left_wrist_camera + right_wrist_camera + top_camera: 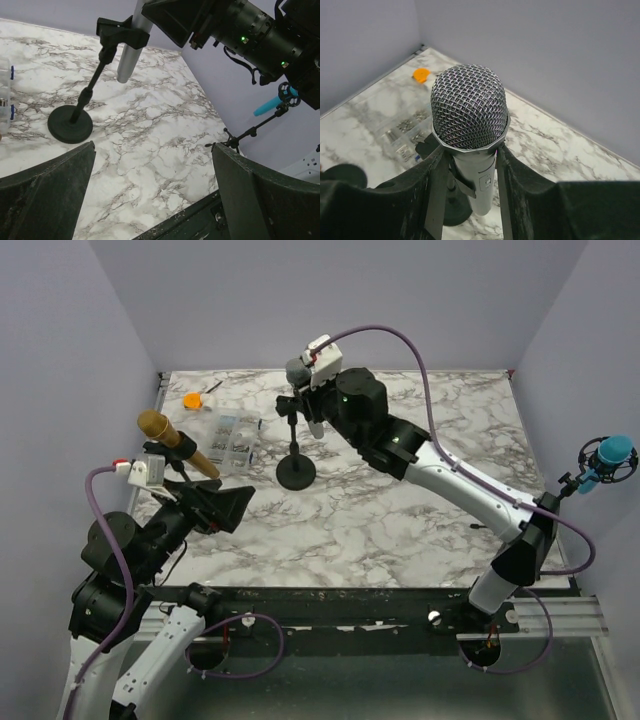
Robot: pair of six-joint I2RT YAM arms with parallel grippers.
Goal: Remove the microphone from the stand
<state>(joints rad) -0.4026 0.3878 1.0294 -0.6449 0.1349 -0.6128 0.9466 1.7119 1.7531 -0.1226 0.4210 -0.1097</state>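
Clear box (232,443) beside stand (296,472)

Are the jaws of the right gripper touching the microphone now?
Touching. The right wrist view shows both jaws of the right gripper pressed against the microphone body just under its mesh head.

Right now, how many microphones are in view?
3: a silver microphone on the middle stand, in the right claw; a gold microphone by the table's left edge; a blue microphone beyond its right edge.
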